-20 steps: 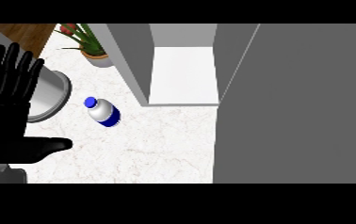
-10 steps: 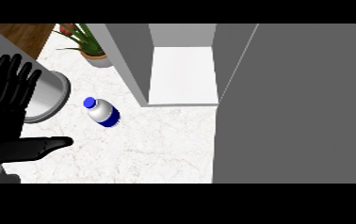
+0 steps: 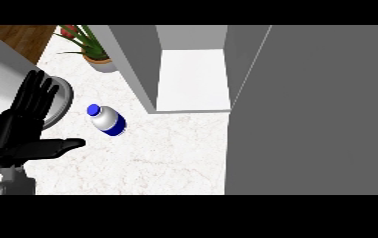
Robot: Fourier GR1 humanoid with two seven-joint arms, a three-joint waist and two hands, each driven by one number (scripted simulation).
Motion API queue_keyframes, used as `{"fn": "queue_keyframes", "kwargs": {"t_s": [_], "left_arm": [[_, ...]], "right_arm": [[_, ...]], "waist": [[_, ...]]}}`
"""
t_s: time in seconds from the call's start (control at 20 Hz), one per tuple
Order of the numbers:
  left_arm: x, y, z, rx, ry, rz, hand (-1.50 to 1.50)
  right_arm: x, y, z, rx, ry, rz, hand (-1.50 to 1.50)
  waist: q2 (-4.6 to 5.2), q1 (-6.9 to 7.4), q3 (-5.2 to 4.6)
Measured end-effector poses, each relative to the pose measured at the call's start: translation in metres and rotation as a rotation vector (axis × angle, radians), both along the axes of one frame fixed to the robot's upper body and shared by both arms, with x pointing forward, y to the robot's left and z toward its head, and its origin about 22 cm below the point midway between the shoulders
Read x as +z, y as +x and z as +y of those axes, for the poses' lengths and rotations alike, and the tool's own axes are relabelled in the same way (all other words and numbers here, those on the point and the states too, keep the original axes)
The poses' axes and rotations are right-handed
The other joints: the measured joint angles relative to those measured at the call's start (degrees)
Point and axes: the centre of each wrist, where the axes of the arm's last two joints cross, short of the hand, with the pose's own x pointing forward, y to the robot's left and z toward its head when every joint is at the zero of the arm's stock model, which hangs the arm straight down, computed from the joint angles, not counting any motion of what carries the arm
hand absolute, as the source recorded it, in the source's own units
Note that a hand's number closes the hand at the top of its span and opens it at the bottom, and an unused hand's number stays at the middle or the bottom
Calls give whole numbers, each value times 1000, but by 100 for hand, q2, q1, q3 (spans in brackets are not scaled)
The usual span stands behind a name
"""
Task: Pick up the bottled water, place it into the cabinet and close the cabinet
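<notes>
The cabinet (image 3: 193,77) stands open along the counter's (image 3: 162,152) far edge. The left hand (image 3: 26,127) rests at the left edge, fingers spread straight. The bottled water (image 3: 108,120) stands near it, blue cap on top.

Potted plant (image 3: 92,49) with green leaves at the back-left of a white marble counter (image 3: 162,152). Wooden surface (image 3: 26,39) beyond, at the corner. Grey round rim (image 3: 60,99) at the left edge.
</notes>
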Motion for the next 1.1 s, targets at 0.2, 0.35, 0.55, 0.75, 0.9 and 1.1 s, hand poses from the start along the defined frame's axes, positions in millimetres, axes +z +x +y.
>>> {"fn": "queue_keyframes", "kwargs": {"t_s": [0.2,0.35,0.55,0.75,0.9,1.1], "left_arm": [[-30,4,7,-18,-28,62,-150],[-55,10,10,-15,-64,102,-150],[-85,16,10,-6,-95,132,-150],[-110,22,17,-1,-99,155,-150],[-125,25,20,-25,-117,160,-150],[-153,17,10,-51,-135,155,-150]], "right_arm": [[-3,-8,2,7,18,13,-150],[-5,-12,2,9,21,18,-150],[-7,-18,3,7,27,20,-150],[-8,-23,4,14,36,24,-150],[-9,-25,3,14,33,14,-150],[-10,-30,2,17,27,19,-150]], "waist": [[-1,-19,-3],[3,-45,-4],[9,-59,-7],[15,-95,-11],[20,-98,-12],[29,-125,-16]]}}
